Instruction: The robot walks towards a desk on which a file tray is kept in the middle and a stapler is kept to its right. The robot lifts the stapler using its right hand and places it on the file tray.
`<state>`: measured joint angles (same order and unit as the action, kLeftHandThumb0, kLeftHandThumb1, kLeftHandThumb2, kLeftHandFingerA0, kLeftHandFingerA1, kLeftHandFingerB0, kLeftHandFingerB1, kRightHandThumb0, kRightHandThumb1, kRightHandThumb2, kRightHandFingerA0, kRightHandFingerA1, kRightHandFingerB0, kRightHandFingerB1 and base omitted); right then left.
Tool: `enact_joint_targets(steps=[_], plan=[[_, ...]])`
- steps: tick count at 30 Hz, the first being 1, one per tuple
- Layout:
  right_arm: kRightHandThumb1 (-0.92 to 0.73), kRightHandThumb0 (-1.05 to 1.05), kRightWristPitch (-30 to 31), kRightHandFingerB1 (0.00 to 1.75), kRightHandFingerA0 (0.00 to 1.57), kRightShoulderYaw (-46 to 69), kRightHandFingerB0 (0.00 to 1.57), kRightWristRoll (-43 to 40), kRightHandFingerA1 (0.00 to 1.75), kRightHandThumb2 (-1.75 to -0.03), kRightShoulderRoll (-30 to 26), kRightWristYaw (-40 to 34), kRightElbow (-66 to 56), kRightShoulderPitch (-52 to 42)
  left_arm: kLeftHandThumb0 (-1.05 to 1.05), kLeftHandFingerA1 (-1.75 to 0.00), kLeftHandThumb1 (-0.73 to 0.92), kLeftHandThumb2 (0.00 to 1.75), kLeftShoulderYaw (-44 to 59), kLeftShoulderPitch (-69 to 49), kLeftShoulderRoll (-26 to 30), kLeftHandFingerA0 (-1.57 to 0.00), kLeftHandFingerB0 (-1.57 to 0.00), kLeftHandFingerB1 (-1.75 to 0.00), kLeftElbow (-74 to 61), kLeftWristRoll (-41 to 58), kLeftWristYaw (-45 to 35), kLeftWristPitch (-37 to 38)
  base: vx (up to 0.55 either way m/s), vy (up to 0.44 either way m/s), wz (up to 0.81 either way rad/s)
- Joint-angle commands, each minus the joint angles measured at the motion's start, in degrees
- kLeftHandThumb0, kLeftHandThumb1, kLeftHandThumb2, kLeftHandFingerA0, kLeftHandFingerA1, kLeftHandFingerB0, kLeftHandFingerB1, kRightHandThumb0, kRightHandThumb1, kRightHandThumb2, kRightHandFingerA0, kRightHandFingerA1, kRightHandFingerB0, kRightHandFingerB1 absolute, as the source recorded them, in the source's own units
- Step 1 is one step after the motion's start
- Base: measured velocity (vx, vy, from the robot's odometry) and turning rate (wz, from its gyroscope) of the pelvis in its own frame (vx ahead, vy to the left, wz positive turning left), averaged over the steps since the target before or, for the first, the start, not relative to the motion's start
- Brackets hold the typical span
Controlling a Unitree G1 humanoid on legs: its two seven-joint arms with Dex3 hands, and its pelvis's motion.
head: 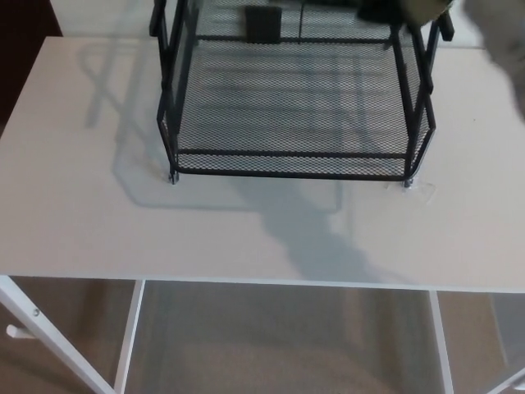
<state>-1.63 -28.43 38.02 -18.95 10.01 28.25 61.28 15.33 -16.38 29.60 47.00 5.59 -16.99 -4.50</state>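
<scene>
The right robot hand (384,8) is blurred above the file tray (295,156) — open or closed, I cannot tell. Left of it lies a dark object (264,25).

We find open room on the flat white desk top (82,222) in front of and left of the black wire-mesh file tray (291,173). Its corner posts and low front rim fence the mesh floor; a blurred pale shape (492,41) crowds the back right corner.
</scene>
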Motion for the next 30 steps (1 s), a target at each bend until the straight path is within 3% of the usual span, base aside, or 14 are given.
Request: enact_joint_targets(steps=[1,3,7,8,10,11,13,16,19,21,22,23,25,30], plan=[[-0.66,-0.22,-3.89,1.45,0.8,-5.31,0.73,2.57,1.7,-0.69,2.02,6.5,6.86,4.21,-0.52,-0.45,0.88,0.66,-0.14,0.25,0.33,-0.42,-0.29,-0.35,1.67,-0.73,0.19,3.23,0.0,0.0,0.0],[-0.65,-0.24,-3.14,0.98,0.82,-6.26,0.82,2.98,1.67,-0.63,1.9,6.87,11.1,4.62,-0.52,-0.47,0.88,0.66,-0.49,1.23,0.56,-0.44,-0.31,-0.36,2.88,-1.17,0.69,3.42,0.0,0.0,0.04],[-0.6,-0.36,-4.51,0.63,0.8,-9.16,0.84,6.48,1.63,-0.58,1.46,2.1,16.99,5.07,-0.52,-0.45,0.89,0.66,-0.29,0.1,1.14,-0.41,-0.28,-0.36,-0.15,-0.82,-0.23,2.78,0.0,0.0,0.04],[-0.62,-0.34,-4.99,1.1,0.79,-9.78,0.73,6.89,1.68,-0.59,1.28,1.43,17.82,4.67,-0.52,-0.44,0.89,0.66,-0.55,0.13,1.29,-0.41,-0.3,-0.35,-0.45,-1.13,-0.21,2.62,0.0,0.0,0.0],[-0.47,-0.37,-5.43,1.13,1.12,-10.96,0.8,7.51,1.34,-0.89,1.08,1.21,18.95,3.55,-0.53,-0.45,0.89,0.66,-1.14,0.67,1.31,-0.44,-0.31,-0.36,-0.09,-1.78,0.19,2.67,0.0,0.0,0.0],[-0.6,-0.23,-5.82,1.46,0.82,-10.98,0.71,6.94,1.75,-0.69,1.37,1.51,19.31,2.88,-0.53,-0.44,0.88,0.66,-1.34,1.02,1.31,-0.43,-0.31,-0.36,0.27,-1.97,0.33,2.65,0.0,0.0,0.0],[-0.59,-0.18,-5.5,1.54,0.82,-10.01,0.72,4.86,1.75,-0.73,2.94,2.18,20.35,1.62,-0.53,-0.45,0.89,0.66,-1.54,1.56,1.46,-0.43,-0.31,-0.37,1.49,-1.97,-0.01,3.26,0.0,0.0,0.0],[-0.6,-0.23,-6.87,0.8,0.82,-8.2,0.81,2.94,1.53,-0.68,4.15,0.05,20.22,0.41,-0.58,-0.49,0.84,0.65,-3.88,16.79,1.19,-0.47,-0.31,-0.38,18.33,-4.63,3.6,3.46,0.0,0.0,0.0],[-0.66,-0.31,-7.21,0.5,0.79,-7.54,0.64,2.79,1.46,-0.63,4.13,-0.28,18.61,0.12,-0.57,-0.49,0.84,0.65,-4.39,17.64,1.46,-0.45,-0.3,-0.37,20.39,-4.34,3.71,3.99,0.0,0.0,0.0],[-0.64,-0.43,-5.51,0.34,0.73,-7.78,0.35,3.96,1.27,-0.61,4.49,0.01,17.21,0.26,-0.57,-0.49,0.84,0.65,-4.17,17.89,1.66,-0.44,-0.31,-0.37,21.55,-3.79,3.17,4.95,0.0,0.0,0.0],[-0.64,-0.53,-3.64,0.31,0.24,-8.18,0.13,4.71,0.53,-0.6,4.7,2.73,16.37,1.45,-0.57,-0.5,0.85,0.65,-4.54,18.17,1.74,-0.44,-0.31,-0.38,22.33,-4.16,3.18,5.74,0.0,0.0,0.0],[-0.56,-0.6,-3.71,0.31,0.01,-8.54,0.02,5.23,0.48,-0.83,4.47,3.79,16.03,2.21,-0.57,-0.5,0.85,0.65,-4.64,18.57,1.79,-0.44,-0.3,-0.38,22.67,-4.19,3.27,5.74,0.0,0.0,0.0],[-0.48,-0.89,-3.4,0.09,0.0,-9.36,0.0,6.9,0.06,-0.81,4.24,3.87,15.25,3.34,-0.56,-0.49,0.85,0.65,-4.8,19.08,1.83,-0.42,-0.28,-0.37,23.74,-4.12,3.12,6.38,0.0,0.0,0.0],[-0.45,-0.89,-0.23,0.01,0.0,-10.19,0.0,9.19,0.0,-0.75,4.18,6.13,12.28,4.76,-0.57,-0.48,0.84,0.65,-5.0,19.47,1.81,-0.45,-0.3,-0.38,25.03,-4.3,3.55,6.78,0.0,0.0,0.0]])
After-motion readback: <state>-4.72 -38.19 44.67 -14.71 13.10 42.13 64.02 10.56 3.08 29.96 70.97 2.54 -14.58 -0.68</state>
